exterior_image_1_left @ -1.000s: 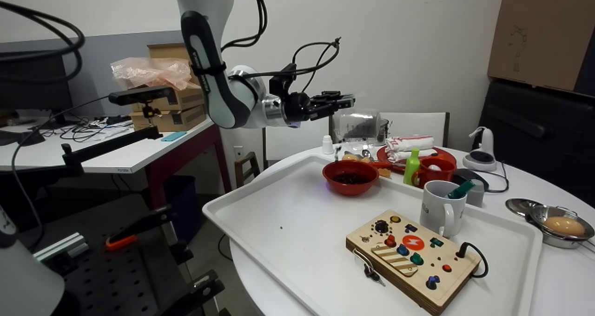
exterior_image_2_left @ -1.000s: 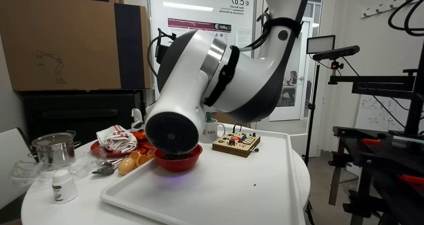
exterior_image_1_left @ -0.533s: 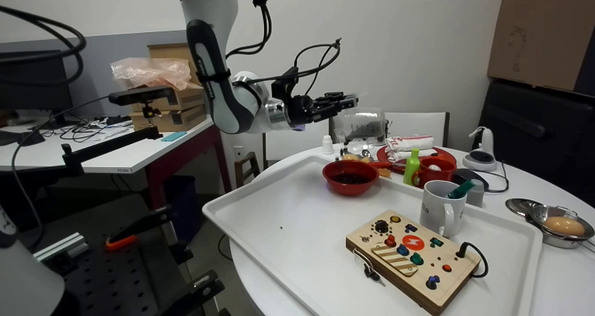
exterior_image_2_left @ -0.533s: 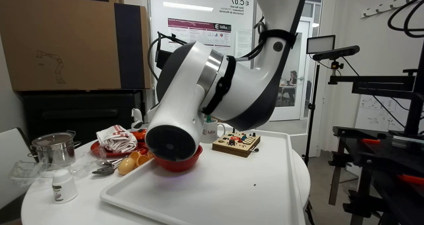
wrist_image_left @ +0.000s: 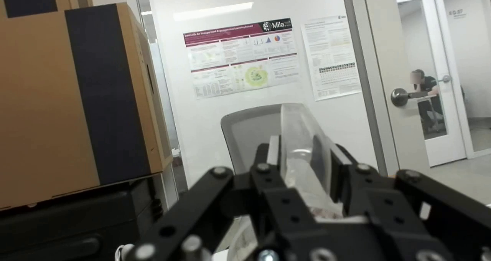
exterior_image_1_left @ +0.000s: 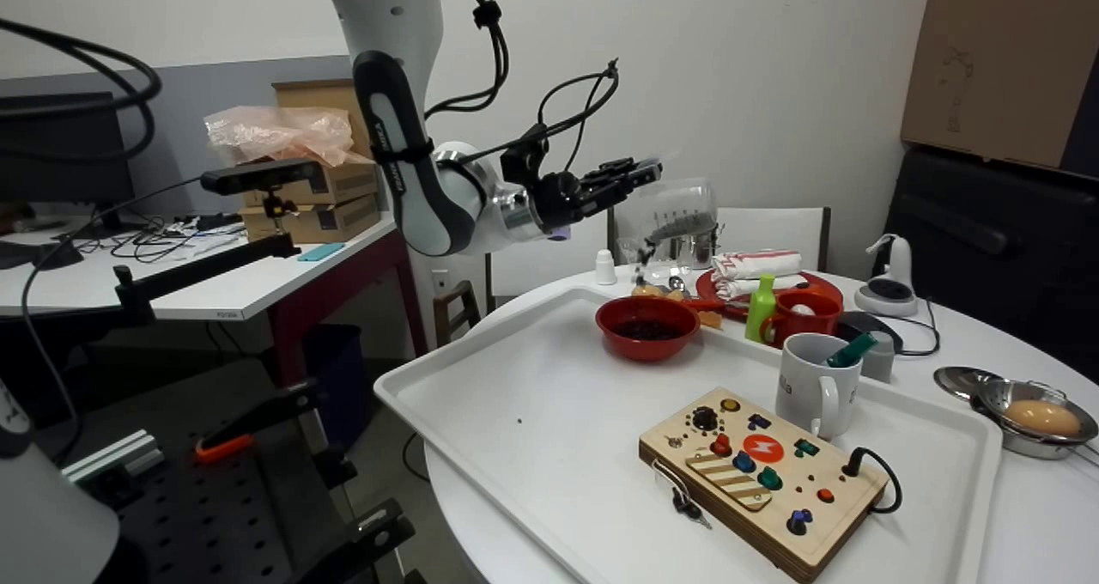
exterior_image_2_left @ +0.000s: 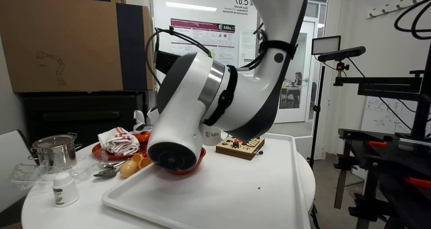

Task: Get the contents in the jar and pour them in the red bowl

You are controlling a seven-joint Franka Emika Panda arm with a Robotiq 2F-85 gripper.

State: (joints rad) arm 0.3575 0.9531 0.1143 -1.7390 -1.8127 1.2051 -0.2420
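My claw (wrist_image_left: 307,155) grips the jar (exterior_image_1_left: 684,200), a clear, smooth-walled cylinder held tilted above the round, shallow red bowl (exterior_image_1_left: 648,349) on the white, raised-rim tray (exterior_image_1_left: 549,395). Dark, grainy contents (exterior_image_1_left: 681,225) lie along its see-through wall; more dark bits cover the bowl's bottom.

a robotics lab, seemingly in an office building: the gripper (wrist_image_left: 307,153) sits on a robot arm (exterior_image_2_left: 247,101); in an exterior view a camera (exterior_image_1_left: 258,176) and monitor (exterior_image_1_left: 64,176) stand left of the gripper; in the wrist view a chart-filled poster (wrist_image_left: 241,57) hangs beyond it, and a person (wrist_image_left: 427,85) sits behind a glass door (wrist_image_left: 453,111) to its right.
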